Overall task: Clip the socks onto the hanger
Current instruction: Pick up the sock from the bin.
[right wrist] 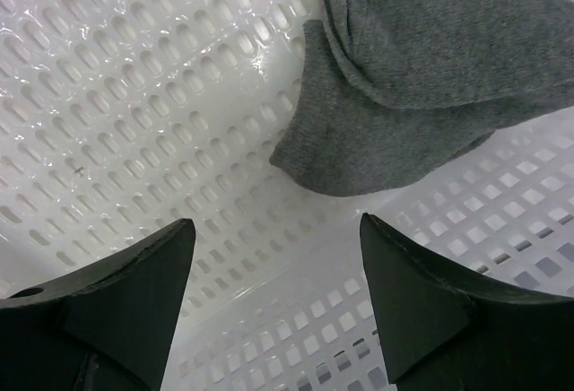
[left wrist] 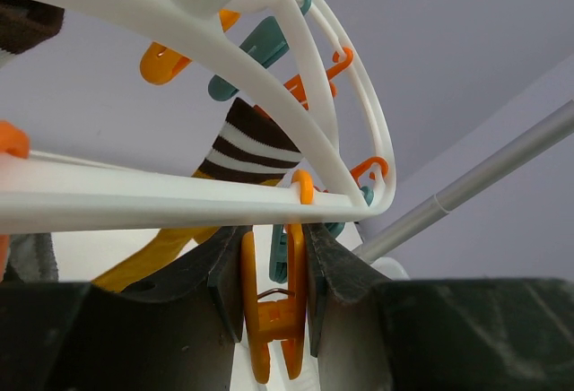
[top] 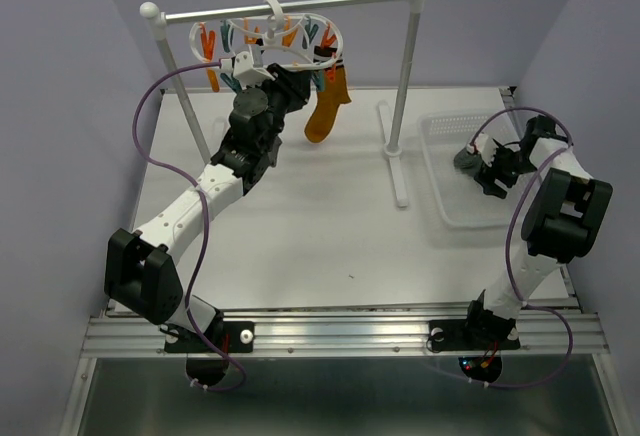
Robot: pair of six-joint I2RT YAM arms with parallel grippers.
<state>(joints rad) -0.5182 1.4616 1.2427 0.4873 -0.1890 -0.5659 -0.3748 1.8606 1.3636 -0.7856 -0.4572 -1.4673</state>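
Note:
The white oval hanger (top: 285, 34) hangs from the rail, with orange and teal clips. A mustard-orange sock (top: 326, 113) with dark cuff stripes hangs clipped at its right side; it also shows in the left wrist view (left wrist: 240, 151). My left gripper (top: 297, 73) is raised under the hanger (left wrist: 269, 122) and is shut on an orange clip (left wrist: 273, 306), squeezing it between both fingers. My right gripper (top: 487, 173) is open inside the clear basket (top: 450, 206), just short of one dark grey sock (right wrist: 430, 68) that lies bunched on the basket floor (right wrist: 134, 95).
The white-posted rail stand (top: 405, 86) stands across the back of the table, its right foot (top: 396, 161) beside the basket. Purple cables loop off both arms. Grey walls close in on both sides.

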